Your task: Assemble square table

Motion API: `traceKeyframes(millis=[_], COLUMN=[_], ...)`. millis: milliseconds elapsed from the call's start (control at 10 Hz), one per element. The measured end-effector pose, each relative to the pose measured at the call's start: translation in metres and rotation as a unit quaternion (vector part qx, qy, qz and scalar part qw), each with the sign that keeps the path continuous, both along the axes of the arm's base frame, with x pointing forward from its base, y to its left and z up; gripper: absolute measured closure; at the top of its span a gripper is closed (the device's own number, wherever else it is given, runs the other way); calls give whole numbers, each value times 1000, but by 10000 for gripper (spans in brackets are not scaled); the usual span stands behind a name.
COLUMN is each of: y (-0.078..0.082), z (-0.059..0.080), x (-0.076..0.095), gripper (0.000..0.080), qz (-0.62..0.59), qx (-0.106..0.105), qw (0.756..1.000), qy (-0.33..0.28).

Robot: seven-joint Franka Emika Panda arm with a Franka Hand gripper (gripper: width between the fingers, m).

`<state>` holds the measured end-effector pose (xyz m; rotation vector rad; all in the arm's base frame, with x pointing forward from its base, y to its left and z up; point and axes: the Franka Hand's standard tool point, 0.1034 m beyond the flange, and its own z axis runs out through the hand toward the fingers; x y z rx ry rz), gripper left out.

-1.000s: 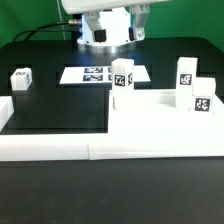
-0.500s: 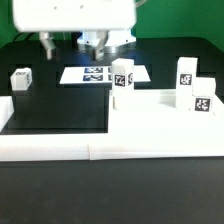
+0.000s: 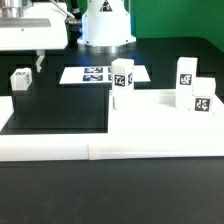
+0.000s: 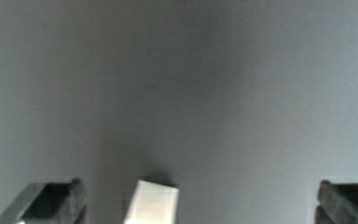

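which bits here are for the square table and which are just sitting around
For the table:
slab
leg
leg
leg
leg

Not part of it:
marker board
border wall
arm, down by the leg on the left

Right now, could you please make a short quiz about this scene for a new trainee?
1. True or false: the marker board lies flat on the table.
2. How many legs, such as the lone leg, show in the exterior view?
3. Which stands nearest the exterior view's right? A) the lone leg B) the marker board C) the rightmost leg

Key: 1 true; 2 four; 3 C.
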<state>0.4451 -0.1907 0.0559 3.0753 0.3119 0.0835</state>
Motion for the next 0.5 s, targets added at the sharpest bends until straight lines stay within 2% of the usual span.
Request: traceKeyframes(millis=[200,300,400,500], y=[1,7,-4,-19], z=[-1,-7,-18,-20], x=[-1,-4,-9,-7], gripper=[151,151,151,151], qz=[-1,-19,-44,-66], qx=[2,13,18,21], qw=[1000,999,995,991], qy=[8,36,83,110])
